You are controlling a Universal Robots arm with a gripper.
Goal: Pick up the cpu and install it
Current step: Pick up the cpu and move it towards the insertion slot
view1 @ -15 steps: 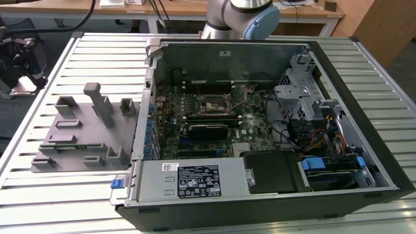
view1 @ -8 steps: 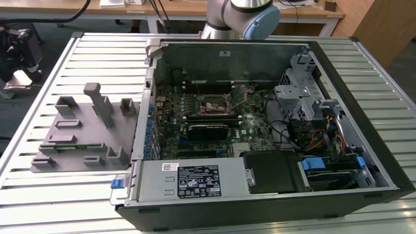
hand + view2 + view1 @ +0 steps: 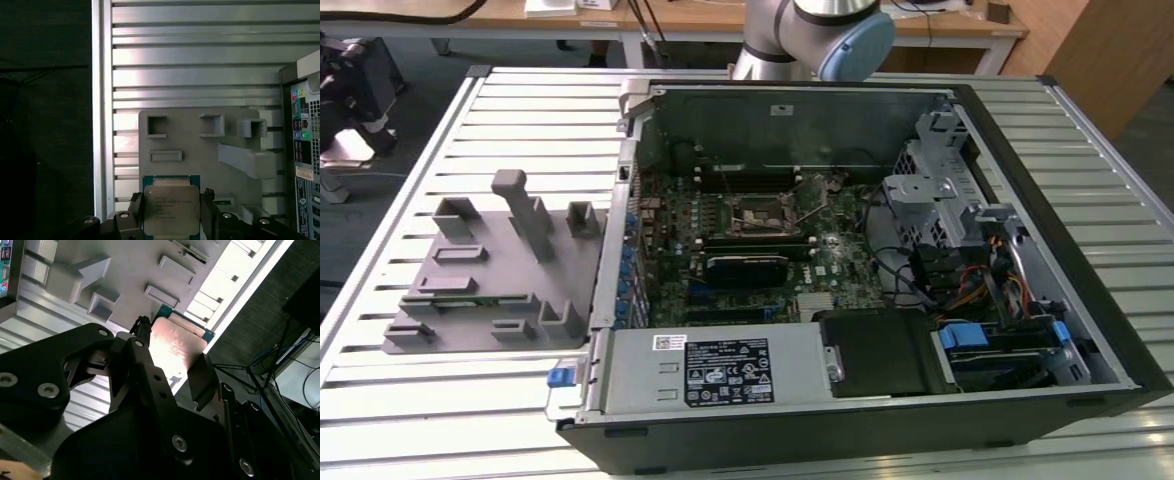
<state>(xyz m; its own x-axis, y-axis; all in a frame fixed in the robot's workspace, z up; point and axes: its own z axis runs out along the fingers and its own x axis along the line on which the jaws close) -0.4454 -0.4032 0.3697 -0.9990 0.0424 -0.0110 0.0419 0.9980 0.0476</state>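
Note:
In both wrist views my gripper is shut on the cpu, a flat square chip with a shiny metal top and a green edge. One black finger presses on one side of it and the other on the opposite side. The chip hangs over the grey plastic tray, near the tray's edge and the table's rim. In the exterior view the black socket frame with its metal lever sits on the motherboard inside the open computer case; its lever stands raised.
The grey tray with upright blocks lies on the slatted metal table, at the exterior view's left of the case. The arm's base stands behind the case. Cables, a drive cage and a power supply fill the case's other parts.

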